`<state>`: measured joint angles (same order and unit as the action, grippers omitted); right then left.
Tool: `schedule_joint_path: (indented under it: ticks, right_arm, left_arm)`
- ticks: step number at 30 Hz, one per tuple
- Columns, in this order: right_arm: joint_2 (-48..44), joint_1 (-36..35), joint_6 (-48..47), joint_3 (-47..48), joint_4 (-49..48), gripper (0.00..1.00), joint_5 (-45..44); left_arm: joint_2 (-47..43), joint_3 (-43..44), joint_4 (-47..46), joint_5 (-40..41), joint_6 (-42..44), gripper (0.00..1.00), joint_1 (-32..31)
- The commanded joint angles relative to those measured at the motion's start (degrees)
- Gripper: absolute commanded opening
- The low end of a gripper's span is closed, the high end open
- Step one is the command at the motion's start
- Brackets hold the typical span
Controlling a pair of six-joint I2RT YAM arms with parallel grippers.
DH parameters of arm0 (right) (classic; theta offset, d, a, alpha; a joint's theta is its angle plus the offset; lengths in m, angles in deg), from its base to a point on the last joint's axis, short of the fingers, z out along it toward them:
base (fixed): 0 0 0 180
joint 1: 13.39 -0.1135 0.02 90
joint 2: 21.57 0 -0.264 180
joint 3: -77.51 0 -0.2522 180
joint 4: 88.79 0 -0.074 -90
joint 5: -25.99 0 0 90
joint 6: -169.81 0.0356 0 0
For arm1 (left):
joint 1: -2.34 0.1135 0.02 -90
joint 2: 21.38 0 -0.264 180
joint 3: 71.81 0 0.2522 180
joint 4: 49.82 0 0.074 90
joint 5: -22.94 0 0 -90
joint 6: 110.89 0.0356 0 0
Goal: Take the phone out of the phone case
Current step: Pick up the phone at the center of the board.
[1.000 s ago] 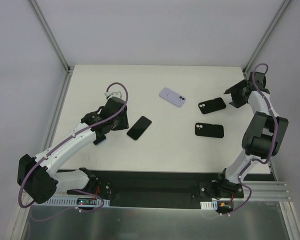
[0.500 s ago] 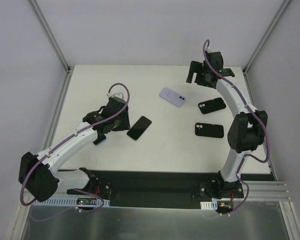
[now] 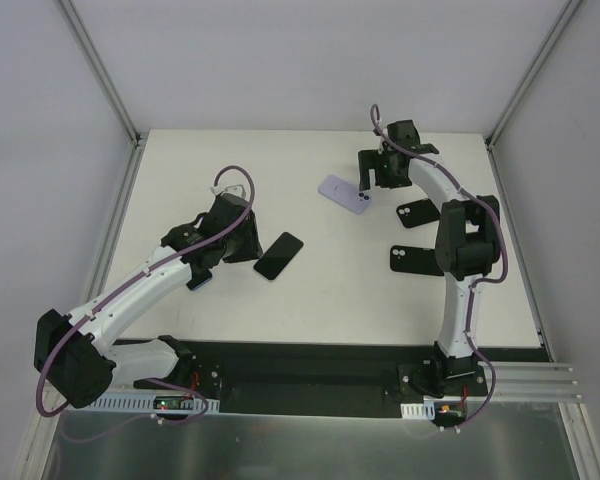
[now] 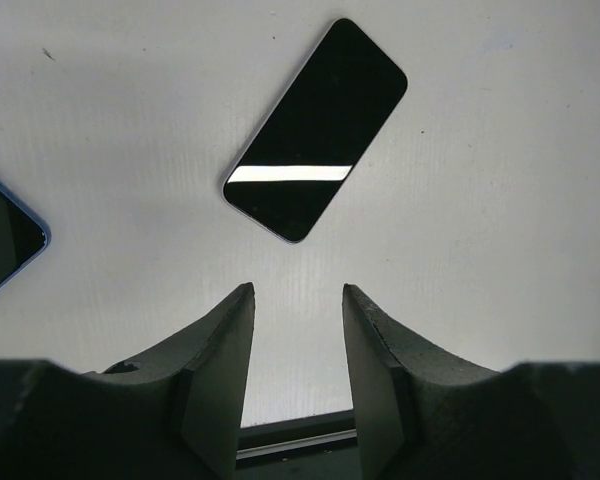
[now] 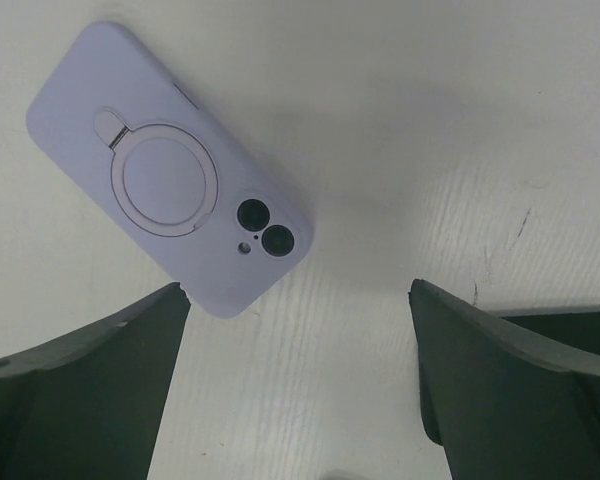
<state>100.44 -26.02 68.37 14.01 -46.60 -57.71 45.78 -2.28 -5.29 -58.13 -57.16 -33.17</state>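
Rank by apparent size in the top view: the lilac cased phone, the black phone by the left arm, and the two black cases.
1. Lilac cased phone and black phone: too alike to split.
2. Far black case and near black case: the right arm covers part of each, so less shows; unranked between them.

A lilac phone case (image 5: 165, 165) is laid back-up on the white table (image 5: 430, 150), a phone (image 5: 276, 240) probably tucked inside; the right gripper (image 5: 298, 290) is spread wide just beside it.

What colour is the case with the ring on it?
Pale lilac case, clearest in the right wrist view.
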Motion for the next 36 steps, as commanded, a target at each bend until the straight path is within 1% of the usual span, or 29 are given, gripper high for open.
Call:
schedule_joint_path:
  ticks: [1,7,10,12,14,18,21,25,28,32,34,35,36]
  right_arm:
    - [0.41,-2.06,-7.89,0.70,-4.17,0.96,-1.04]
    - [7.26,-2.14,-6.67,9.48,-0.57,0.96,1.86]
    - [12.71,-2.41,-5.44,17.04,5.82,0.96,4.41]
    - [15.96,-3.28,-5.35,21.16,8.13,0.96,4.68]
    - [17.11,-4.16,-5.43,21.71,9.45,0.96,5.03]
    - [16.68,-5.22,-5.78,20.23,11.21,0.96,5.82]
    - [14.40,-6.01,-6.48,15.58,10.78,0.96,5.65]
    - [10.27,-7.33,-7.10,5.40,6.31,0.96,3.37]
    - [8.59,-8.82,-7.98,3.52,7.25,0.96,1.35]
    - [7.36,-11.80,-8.77,0.71,7.52,0.96,-4.88]
    - [7.45,-12.86,-9.21,0.36,7.96,0.96,-5.95]
    - [7.97,-13.65,-9.21,0.44,8.22,0.96,-9.26]
    - [8.41,-13.92,-9.04,0.88,8.49,0.96,-10.08]
  left_arm:
    - [0.34,0.66,0.26,-2.16,0.50,0.40,0.70]
    - [1.05,-0.22,0.35,-3.83,0.50,0.41,0.70]
    - [0.78,-0.92,0.44,-3.83,0.68,0.42,0.70]
    - [0.70,-1.10,0.44,-4.00,0.85,0.42,0.70]
    - [0.70,-1.19,0.52,-4.09,0.94,0.42,0.70]
    - [0.87,-1.28,0.53,-4.18,1.03,0.42,0.70]
    - [1.48,-1.36,0.44,-4.45,1.03,0.42,0.70]
    - [2.63,-1.01,0.35,-5.15,1.12,0.42,0.70]
    - [3.16,-0.75,0.44,-5.59,1.38,0.42,0.70]
    - [3.07,-0.75,0.44,-5.50,1.38,0.42,0.70]
    - [2.98,-0.92,0.44,-5.50,1.47,0.42,0.79]
    - [2.72,-1.01,0.44,-5.50,1.47,0.42,0.70]
    - [2.63,-1.36,0.44,-5.15,1.38,0.42,0.70]
